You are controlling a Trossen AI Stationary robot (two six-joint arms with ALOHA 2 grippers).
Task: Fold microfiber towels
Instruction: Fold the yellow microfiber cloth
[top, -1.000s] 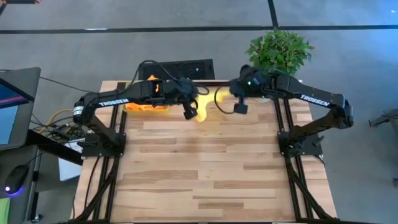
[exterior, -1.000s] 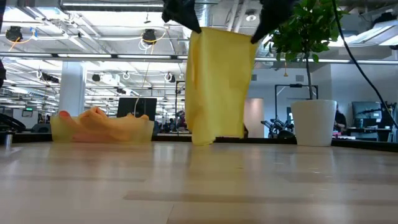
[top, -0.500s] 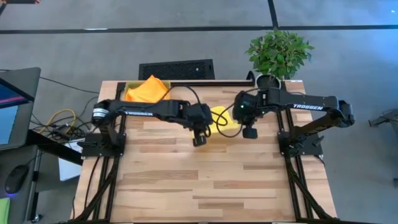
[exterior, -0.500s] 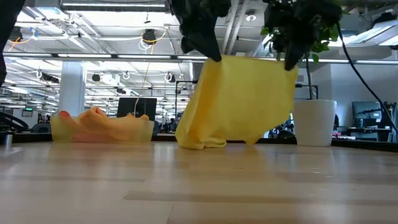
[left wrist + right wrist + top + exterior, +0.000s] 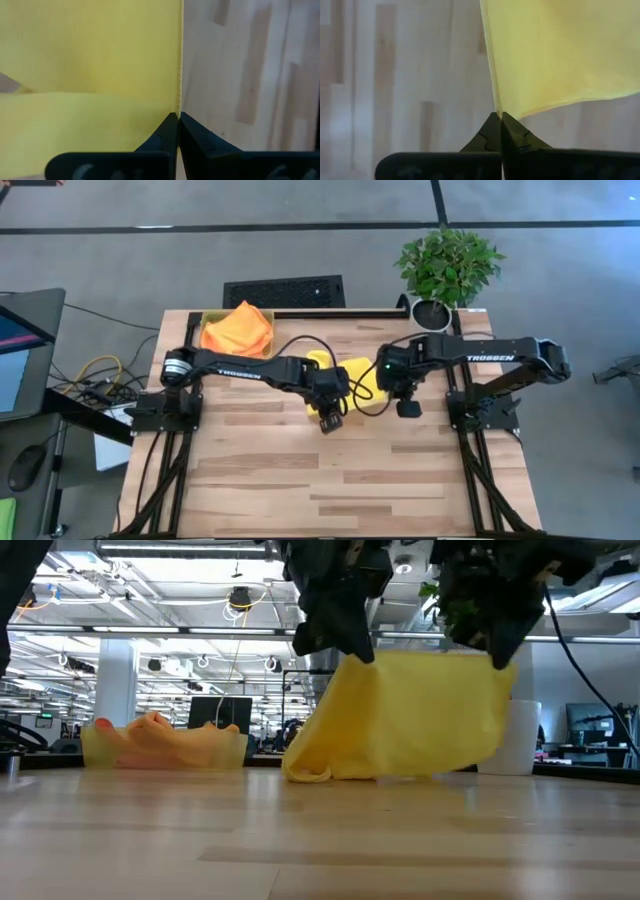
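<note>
Two grippers share one cloth here: the yellow towel point(image 5: 405, 720) hangs stretched between them above the middle of the wooden table point(image 5: 350, 470), and each arm pinches one top corner. On the left wrist camera the left gripper point(image 5: 178, 117) has its dark fingers pressed tight together, the towel's side edge running straight into the seam between the tips. Same story on the right: the right gripper point(image 5: 499, 116) is clamped closed on the opposite corner, cloth fanning away from the pinch. From table height the towel's top edge runs nearly level from one pinch to the other, so its long axis lies across the table, from the left arm's side to the right arm's side. Below that edge the sheet drops as a broad, mostly smooth yellow panel facing the camera. Its lower hem slants: on the left gripper's side it reaches the tabletop and bunches into a small rolled fold, while toward the right gripper's side it appears to hang just clear of the wood. Looking straight down, only a crumpled yellow patch shows between the left gripper point(image 5: 331, 422) and the right gripper point(image 5: 408, 408), trailing back toward the table's far edge. Off in the far left corner sits a translucent yellow bin point(image 5: 100, 752) with orange towels point(image 5: 238, 328) heaped inside, and a potted plant point(image 5: 447, 265) stands at the far right corner.
</note>
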